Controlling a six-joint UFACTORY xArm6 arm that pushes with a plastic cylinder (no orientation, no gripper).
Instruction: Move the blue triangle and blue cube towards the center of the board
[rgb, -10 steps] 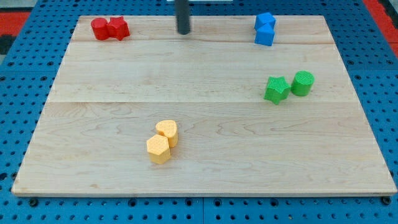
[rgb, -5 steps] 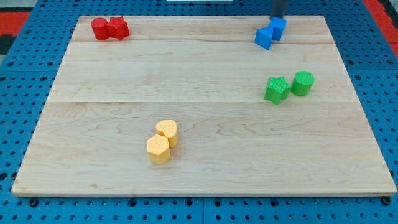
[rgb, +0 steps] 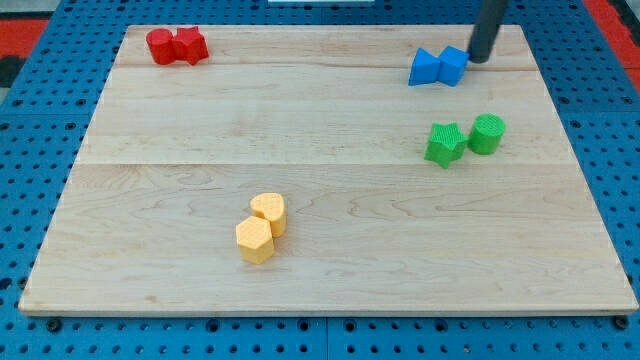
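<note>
The blue triangle (rgb: 425, 68) and the blue cube (rgb: 453, 65) lie side by side near the board's top right, touching each other. The dark rod comes down from the view's top, and my tip (rgb: 481, 58) is just to the right of the blue cube, touching it or very close.
A red pair of blocks (rgb: 177, 46) sits at the top left. A green star-like block (rgb: 443, 143) and a green cylinder (rgb: 487, 133) sit at the right. Two yellow blocks (rgb: 262, 228) lie below centre. The wooden board (rgb: 320, 160) rests on a blue pegboard.
My tip moved from the top middle to the right, passed behind the blue blocks and ended up at their right. The blue blocks turned from stacked in depth to side by side.
</note>
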